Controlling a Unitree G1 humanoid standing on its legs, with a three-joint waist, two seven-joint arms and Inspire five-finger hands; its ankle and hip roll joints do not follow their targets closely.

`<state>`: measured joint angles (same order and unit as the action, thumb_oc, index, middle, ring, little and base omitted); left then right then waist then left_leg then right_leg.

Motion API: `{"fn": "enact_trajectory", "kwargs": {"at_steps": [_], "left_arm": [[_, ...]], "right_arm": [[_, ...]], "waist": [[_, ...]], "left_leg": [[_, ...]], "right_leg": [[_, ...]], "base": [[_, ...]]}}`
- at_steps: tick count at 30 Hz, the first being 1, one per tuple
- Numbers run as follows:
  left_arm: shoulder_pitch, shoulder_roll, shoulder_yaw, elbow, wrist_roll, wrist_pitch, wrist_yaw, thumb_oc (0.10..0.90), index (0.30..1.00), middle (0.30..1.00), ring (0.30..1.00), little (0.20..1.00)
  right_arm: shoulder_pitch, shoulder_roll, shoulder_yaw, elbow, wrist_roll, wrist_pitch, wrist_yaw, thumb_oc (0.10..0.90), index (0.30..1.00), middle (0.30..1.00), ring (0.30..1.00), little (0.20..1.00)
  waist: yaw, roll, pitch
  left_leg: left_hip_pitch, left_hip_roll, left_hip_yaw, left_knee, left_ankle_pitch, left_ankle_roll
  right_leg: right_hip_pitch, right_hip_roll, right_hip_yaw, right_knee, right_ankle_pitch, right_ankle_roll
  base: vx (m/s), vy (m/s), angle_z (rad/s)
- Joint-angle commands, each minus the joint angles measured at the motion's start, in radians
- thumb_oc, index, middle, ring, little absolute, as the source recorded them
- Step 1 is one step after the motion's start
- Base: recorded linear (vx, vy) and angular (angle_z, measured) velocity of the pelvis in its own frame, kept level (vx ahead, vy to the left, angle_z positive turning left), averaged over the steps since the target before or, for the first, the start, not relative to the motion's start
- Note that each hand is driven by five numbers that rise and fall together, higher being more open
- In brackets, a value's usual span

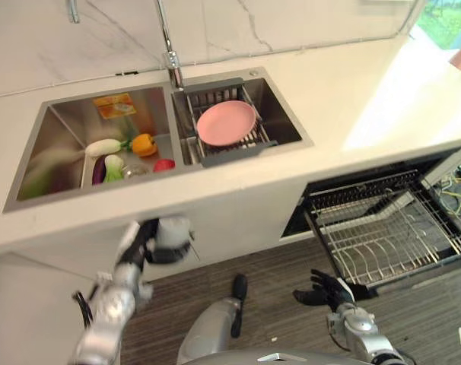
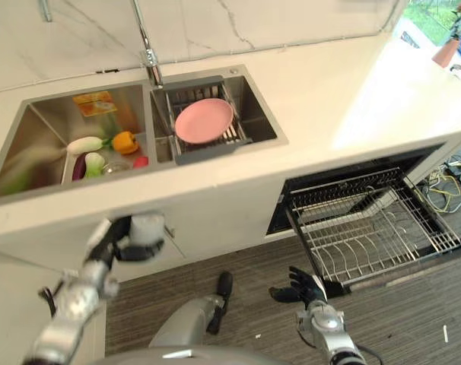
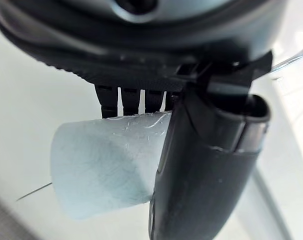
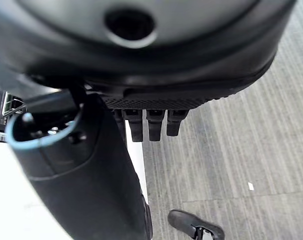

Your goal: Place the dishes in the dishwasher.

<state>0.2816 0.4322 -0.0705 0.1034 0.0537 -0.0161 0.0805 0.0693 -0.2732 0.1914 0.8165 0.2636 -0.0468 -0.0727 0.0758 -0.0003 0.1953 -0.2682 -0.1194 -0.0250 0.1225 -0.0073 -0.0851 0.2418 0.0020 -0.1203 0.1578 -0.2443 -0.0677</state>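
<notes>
The left hand (image 1: 151, 242) grips a pale cup (image 3: 104, 165) below the counter (image 1: 344, 91). The right hand (image 1: 329, 290) hangs open beside the dishwasher rack (image 1: 390, 228).

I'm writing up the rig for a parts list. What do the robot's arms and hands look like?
Both arms are silver-grey with rounded, jointed segments. Each ends in a dark hand: the left hand has black fingers and a black thumb; the right hand is black throughout. The wrist views show ribbed black fingers in a row beside a thick, glossy black thumb.
</notes>
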Motion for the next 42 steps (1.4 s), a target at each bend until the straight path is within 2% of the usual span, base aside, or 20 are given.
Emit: {"fn": "enact_trajectory", "kwargs": {"at_steps": [1, 5, 13, 19, 23, 27, 28, 29, 30, 32, 33, 34, 36, 40, 41, 42], "left_arm": [[-0.168, 0.069, 0.11, -0.153, 0.032, -0.124, 0.075, 0.4, 0.3, 0.3, 0.3, 0.3], [-0.179, 0.076, 0.094, -0.141, 0.028, -0.116, 0.071, 0.4, 0.3, 0.3, 0.3, 0.3], [-0.19, 0.077, 0.074, -0.122, 0.019, -0.112, 0.058, 0.4, 0.3, 0.3, 0.3, 0.3], [-0.192, 0.077, 0.068, -0.118, 0.02, -0.109, 0.053, 0.4, 0.3, 0.3, 0.3, 0.3], [-0.191, 0.075, 0.071, -0.119, 0.017, -0.112, 0.056, 0.4, 0.3, 0.3, 0.3, 0.3], [-0.203, 0.08, 0.067, -0.132, 0.008, -0.116, 0.061, 0.4, 0.3, 0.3, 0.3, 0.3], [-0.212, 0.096, 0.071, -0.152, -0.009, -0.117, 0.061, 0.4, 0.3, 0.3, 0.3, 0.3], [-0.214, 0.097, 0.072, -0.153, -0.009, -0.117, 0.06, 0.4, 0.3, 0.3, 0.3, 0.3], [-0.21, 0.107, 0.088, -0.171, -0.02, -0.12, 0.065, 0.4, 0.3, 0.3, 0.3, 0.3], [-0.202, 0.113, 0.115, -0.185, -0.035, -0.122, 0.063, 0.4, 0.3, 0.3, 0.3, 0.3], [-0.199, 0.115, 0.133, -0.187, -0.043, -0.126, 0.07, 0.4, 0.3, 0.3, 0.3, 0.3], [-0.199, 0.116, 0.134, -0.187, -0.043, -0.126, 0.07, 0.4, 0.3, 0.3, 0.3, 0.3], [-0.207, 0.118, 0.138, -0.175, -0.044, -0.126, 0.078, 0.4, 0.3, 0.3, 0.3, 0.3], [-0.247, 0.124, 0.132, -0.16, -0.048, -0.135, 0.09, 0.4, 0.3, 0.3, 0.3, 0.3], [-0.254, 0.129, 0.129, -0.165, -0.048, -0.137, 0.092, 0.4, 0.3, 0.3, 0.3, 0.3], [-0.263, 0.125, 0.128, -0.155, -0.048, -0.137, 0.099, 0.4, 0.3, 0.3, 0.3, 0.3]], "right_arm": [[-0.04, -0.032, -0.042, -0.092, -0.029, -0.051, 0.011, 0.8, 0.9, 0.9, 0.9, 0.9], [-0.032, -0.027, -0.047, -0.083, -0.027, -0.046, 0.01, 0.8, 0.9, 0.9, 0.9, 0.9], [-0.009, -0.03, -0.037, -0.079, -0.047, -0.042, 0.018, 0.8, 0.9, 0.9, 0.9, 0.9], [-0.009, -0.038, -0.026, -0.085, -0.087, -0.041, 0.013, 0.8, 0.9, 0.9, 0.9, 0.9], [-0.007, -0.061, -0.028, -0.15, -0.137, -0.044, 0.001, 0.8, 0.9, 0.9, 0.9, 0.9], [-0.034, -0.083, -0.032, -0.222, -0.156, -0.05, 0.001, 0.8, 0.9, 0.9, 0.9, 0.9], [-0.086, -0.09, -0.008, -0.229, -0.17, -0.053, 0.0, 0.8, 0.9, 0.9, 0.9, 0.9], [-0.088, -0.09, -0.009, -0.227, -0.17, -0.053, 0.0, 0.8, 0.9, 0.9, 0.9, 0.9], [-0.112, -0.091, 0.007, -0.231, -0.183, -0.053, 0.005, 0.8, 0.9, 0.9, 0.9, 0.9], [-0.131, -0.087, 0.038, -0.234, -0.22, -0.048, 0.021, 0.8, 0.9, 0.9, 0.9, 0.9], [-0.122, -0.085, 0.047, -0.236, -0.245, -0.039, 0.032, 0.8, 0.9, 0.9, 0.9, 0.9], [-0.121, -0.085, 0.047, -0.237, -0.245, -0.038, 0.032, 0.8, 0.9, 0.9, 0.9, 0.9], [-0.11, -0.085, 0.05, -0.226, -0.254, -0.03, 0.039, 0.8, 0.9, 0.9, 0.9, 0.9], [-0.11, -0.093, 0.05, -0.226, -0.258, -0.023, 0.051, 0.8, 0.9, 0.9, 0.9, 0.9], [-0.107, -0.095, 0.053, -0.235, -0.259, -0.02, 0.059, 0.8, 0.9, 0.9, 0.9, 0.9], [-0.11, -0.098, 0.075, -0.231, -0.254, -0.018, 0.075, 0.8, 0.9, 0.9, 0.9, 0.9]], "waist": [[0.003, 0.024, -0.056], [-0.004, 0.012, -0.076], [-0.021, 0.011, -0.097], [-0.026, 0.02, -0.103], [-0.032, 0.031, -0.105], [-0.031, 0.046, -0.079], [0.018, 0.062, -0.044], [0.017, 0.061, -0.047], [0.055, 0.068, -0.044], [0.092, 0.068, -0.044], [0.099, 0.044, -0.044], [0.102, 0.043, -0.045], [0.098, 0.025, -0.049], [0.086, 0.026, -0.053], [0.082, 0.021, -0.053], [0.081, 0.018, -0.052]], "left_leg": [[0.214, 0.057, -0.025, -0.033, 0.007, 0.079], [0.252, 0.058, -0.015, -0.049, -0.012, 0.091], [0.294, 0.057, -0.015, -0.066, -0.034, 0.103], [0.305, 0.052, -0.018, -0.07, -0.044, 0.109], [0.305, 0.051, -0.01, -0.076, -0.046, 0.113], [0.289, 0.066, 0.025, -0.085, -0.044, 0.114], [0.249, 0.119, 0.096, -0.07, -0.039, 0.097], [0.24, 0.118, 0.095, -0.064, -0.041, 0.098], [0.22, 0.152, 0.143, -0.055, -0.042, 0.084], [0.203, 0.188, 0.204, -0.043, -0.041, 0.077], [0.194, 0.188, 0.225, -0.035, -0.036, 0.079], [0.194, 0.188, 0.229, -0.036, -0.036, 0.08], [0.184, 0.188, 0.236, -0.031, -0.028, 0.075], [0.171, 0.226, 0.22, -0.037, -0.007, 0.036], [0.172, 0.235, 0.216, -0.029, -0.011, 0.025], [0.168, 0.255, 0.216, -0.023, 0.013, 0.01]], "right_leg": [[-0.135, -0.026, 0.005, 0.007, 0.092, 0.148], [-0.108, -0.031, 0.011, -0.027, 0.084, 0.147], [-0.093, -0.031, 0.027, -0.052, 0.084, 0.147], [-0.095, -0.033, 0.035, -0.042, 0.082, 0.151], [-0.102, -0.037, 0.039, -0.045, 0.086, 0.156], [-0.158, -0.05, 0.025, -0.017, 0.106, 0.173], [-0.211, -0.133, -0.152, 0.053, 0.134, 0.197], [-0.221, -0.135, -0.154, 0.063, 0.13, 0.198], [-0.206, -0.196, -0.302, 0.098, 0.124, 0.199], [-0.17, -0.281, -0.461, 0.16, 0.122, 0.196], [-0.147, -0.313, -0.428, 0.163, 0.163, 0.214], [-0.149, -0.314, -0.424, 0.162, 0.165, 0.215], [-0.14, -0.32, -0.339, 0.119, 0.189, 0.237], [-0.165, -0.355, -0.209, -0.013, 0.259, 0.271], [-0.148, -0.346, -0.201, -0.055, 0.231, 0.274], [-0.142, -0.325, -0.199, -0.097, 0.228, 0.282]], "base": [[0.15, 0.057, -0.08], [0.08, 0.021, -0.18], [0.04, 0.005, 0.23], [0.02, 0.008, -0.06], [0.01, 0.028, -0.07], [-0.12, 0.011, -0.17], [-0.3, -0.07, -0.22], [-0.31, -0.122, -0.32], [-0.1, -0.079, -0.98], [-0.18, -0.113, -1.51], [-0.16, -0.091, -1.1], [-0.09, -0.139, -0.75], [-0.06, -0.185, -0.63], [-0.09, -0.305, -0.79], [-0.09, -0.439, -0.89], [-0.08, -0.323, -0.47]]}}
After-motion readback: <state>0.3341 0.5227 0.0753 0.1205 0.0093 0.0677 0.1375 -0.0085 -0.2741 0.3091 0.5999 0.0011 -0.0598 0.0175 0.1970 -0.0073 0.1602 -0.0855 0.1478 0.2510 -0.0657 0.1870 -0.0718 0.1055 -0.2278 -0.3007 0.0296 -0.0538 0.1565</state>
